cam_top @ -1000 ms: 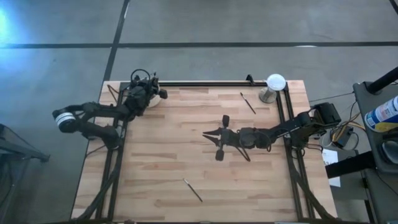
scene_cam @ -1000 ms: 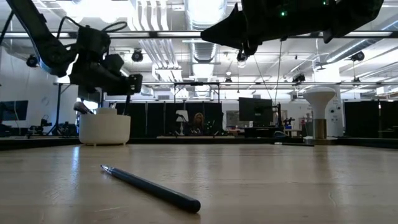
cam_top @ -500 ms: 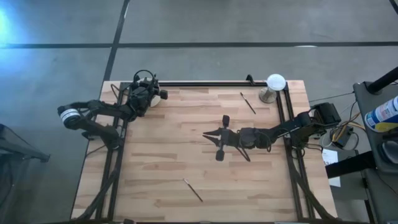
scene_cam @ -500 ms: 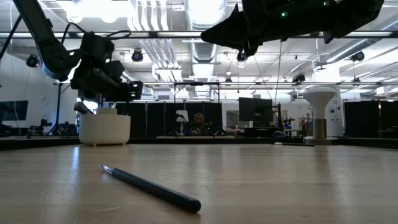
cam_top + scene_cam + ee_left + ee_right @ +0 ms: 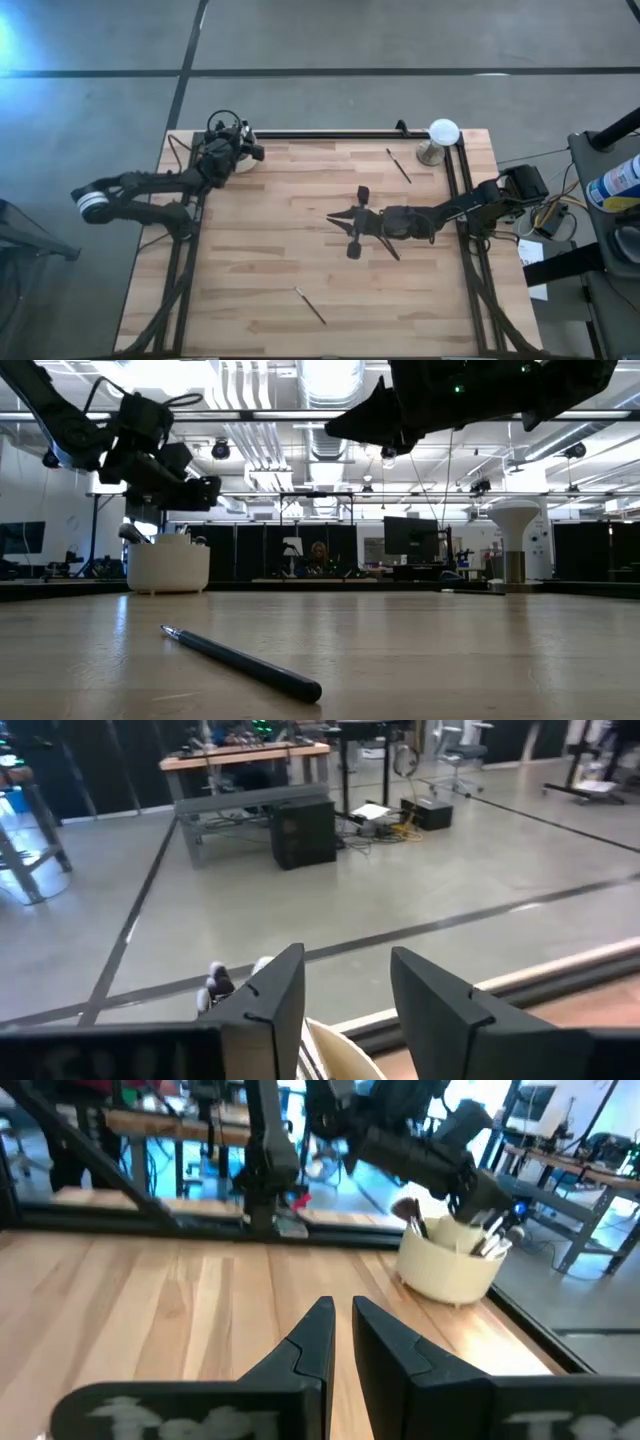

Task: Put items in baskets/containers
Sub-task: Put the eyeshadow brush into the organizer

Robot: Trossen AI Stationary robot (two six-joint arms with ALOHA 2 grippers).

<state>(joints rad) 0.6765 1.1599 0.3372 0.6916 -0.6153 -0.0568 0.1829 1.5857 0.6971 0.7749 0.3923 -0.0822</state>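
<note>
The cream cup (image 5: 168,565) stands at the table's far left corner with several brushes (image 5: 492,1232) upright in it. My left gripper (image 5: 345,965) hovers open just above the cup's rim (image 5: 340,1055), nothing between its fingers; from above, the gripper (image 5: 247,153) hides most of the cup. One dark brush (image 5: 310,305) lies flat near the front edge and shows close up in the low view (image 5: 240,663). Another brush (image 5: 399,165) lies at the far right. My right gripper (image 5: 332,215) hangs shut over the table's middle, holding nothing that shows.
A white dome on a metal stand (image 5: 441,135) sits at the far right corner. A dark rail (image 5: 330,133) runs along the table's far edge. A thin dark cable runs along my right arm. Bare wood (image 5: 270,230) spreads between the two arms.
My left gripper has tipped up from slanting down at the cup toward level and has stayed about as high above the cup's rim. My right arm has kept still, and the loose brushes lie where they were.
</note>
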